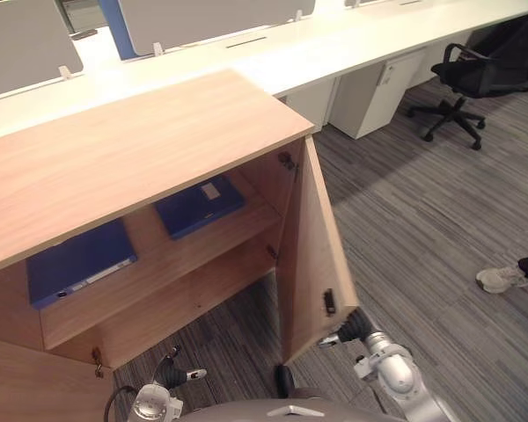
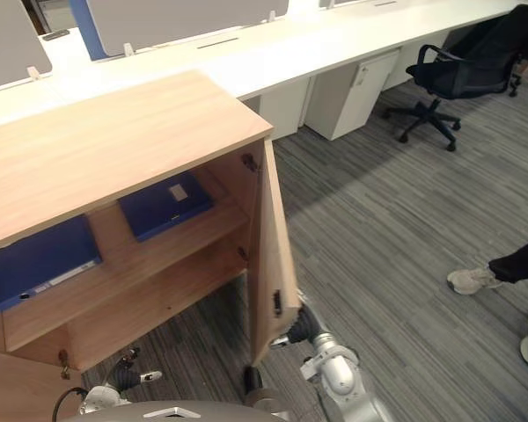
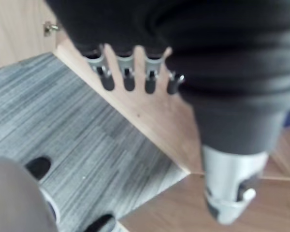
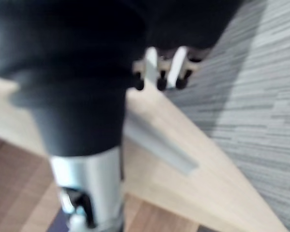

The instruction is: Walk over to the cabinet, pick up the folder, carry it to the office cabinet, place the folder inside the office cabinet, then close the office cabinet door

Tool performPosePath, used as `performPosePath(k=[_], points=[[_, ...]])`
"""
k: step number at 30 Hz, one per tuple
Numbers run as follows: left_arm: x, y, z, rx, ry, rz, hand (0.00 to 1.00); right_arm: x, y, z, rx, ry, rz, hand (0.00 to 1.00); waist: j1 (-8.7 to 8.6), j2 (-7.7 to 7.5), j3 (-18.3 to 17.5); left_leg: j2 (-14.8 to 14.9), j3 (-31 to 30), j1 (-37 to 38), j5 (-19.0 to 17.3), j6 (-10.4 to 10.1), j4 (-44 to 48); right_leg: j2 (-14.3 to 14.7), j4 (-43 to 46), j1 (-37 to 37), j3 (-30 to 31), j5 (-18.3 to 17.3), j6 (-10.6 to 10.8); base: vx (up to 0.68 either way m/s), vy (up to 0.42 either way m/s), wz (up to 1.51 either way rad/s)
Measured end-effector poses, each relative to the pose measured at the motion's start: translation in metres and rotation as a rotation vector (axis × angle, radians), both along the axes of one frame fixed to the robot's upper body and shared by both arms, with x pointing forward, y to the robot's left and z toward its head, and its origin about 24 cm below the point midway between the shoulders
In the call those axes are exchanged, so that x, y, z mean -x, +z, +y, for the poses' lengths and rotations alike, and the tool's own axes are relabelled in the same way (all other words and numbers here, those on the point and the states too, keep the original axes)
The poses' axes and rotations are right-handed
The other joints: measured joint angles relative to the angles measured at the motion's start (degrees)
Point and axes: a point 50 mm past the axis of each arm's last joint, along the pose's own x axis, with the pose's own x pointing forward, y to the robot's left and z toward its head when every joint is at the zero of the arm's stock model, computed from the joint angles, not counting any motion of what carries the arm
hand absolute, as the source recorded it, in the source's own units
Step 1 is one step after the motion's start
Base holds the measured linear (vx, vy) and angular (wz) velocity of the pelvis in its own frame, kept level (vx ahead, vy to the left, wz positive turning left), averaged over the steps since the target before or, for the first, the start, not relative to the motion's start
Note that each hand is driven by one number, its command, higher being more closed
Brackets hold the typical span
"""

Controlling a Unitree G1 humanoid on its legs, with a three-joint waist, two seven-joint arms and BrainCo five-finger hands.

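Office chair by white desk; shoe, likely person's.

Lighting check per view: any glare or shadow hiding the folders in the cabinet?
Left eye view: no glare on the cabinet top; the shelves are shaded, yet both blue folders show plainly. Right eye view: the white desk is brightest, with shadow on the carpet beside it. Left wrist view: carpet shaded near the cabinet.

The right arm comes in low from the right, with the right hand stretched forward and toward the left. Its fingers lie straight in a row, the thumb apart, holding nothing. The left arm sits low at the left. The left hand points forward with straight, relaxed fingers, its thumb apart, also empty.
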Motion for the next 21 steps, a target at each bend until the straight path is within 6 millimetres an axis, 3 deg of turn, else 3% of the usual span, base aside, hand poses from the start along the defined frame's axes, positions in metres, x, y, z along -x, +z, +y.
performPosePath(k=[5, 8, 11, 15, 18, 21], points=[[-0.003, 0.001, 0.0, -0.003, 0.0, -0.007, 0.0, -0.006, 0.003, 0.028, -0.011, 0.131, -0.039, 0.0, 1.73, -0.24, -0.18, -0.36, -1.32, -0.6, 0.28, 0.28, 0.0, -0.49, 0.22, 0.09, -1.3, 0.51, 0.26, -0.03, -0.003, 0.14], [-0.002, 0.001, 0.001, -0.005, 0.003, -0.006, 0.0, -0.008, 0.002, 0.028, -0.025, 0.097, -0.044, 0.0, 1.82, -0.4, -0.15, -0.67, -2.31, -0.6, 0.33, 0.41, 0.04, -0.64, 0.39, 0.73, -2.2, 0.48, 0.51, -0.01, 0.006, 0.21], [-0.001, 0.001, 0.002, -0.009, 0.008, -0.007, 0.0, -0.005, -0.014, 0.004, 0.009, -0.051, 0.011, 0.0, 1.83, -0.92, -0.26, -1.0, -3.15, -0.65, 0.25, 0.57, 0.15, -1.0, 0.4, 1.18, -3.0, 0.24, 0.82, -0.02, 0.009, 0.15], [-0.002, 0.001, 0.003, -0.01, 0.015, -0.01, 0.0, 0.015, -0.04, -0.037, 0.056, -0.303, 0.134, 0.0, 1.77, -1.29, -0.33, -1.38, -3.96, -0.6, 0.19, 0.69, 0.24, -1.6, 0.41, 1.81, -3.99, -0.13, 1.1, -0.03, 0.009, 0.11], [0.0, 0.001, 0.005, -0.012, 0.033, -0.009, 0.0, 0.026, -0.055, -0.048, 0.048, -0.44, 0.195, 0.0, 1.68, -1.44, -0.43, -1.54, -4.28, -0.61, 0.32, 0.88, 0.05, -1.83, 0.42, 1.89, -4.3, -0.24, 1.06, -0.04, -0.01, 0.05], [0.001, 0.001, 0.007, -0.016, 0.059, -0.013, 0.0, 0.036, -0.067, -0.042, -0.017, -0.507, 0.262, 0.0, 1.81, -1.51, -0.49, -1.66, -5.45, -0.55, 0.56, 1.05, 0.0, -2.16, 1.06, 2.38, -5.58, -0.91, 1.16, -0.03, -0.012, 0.2]])
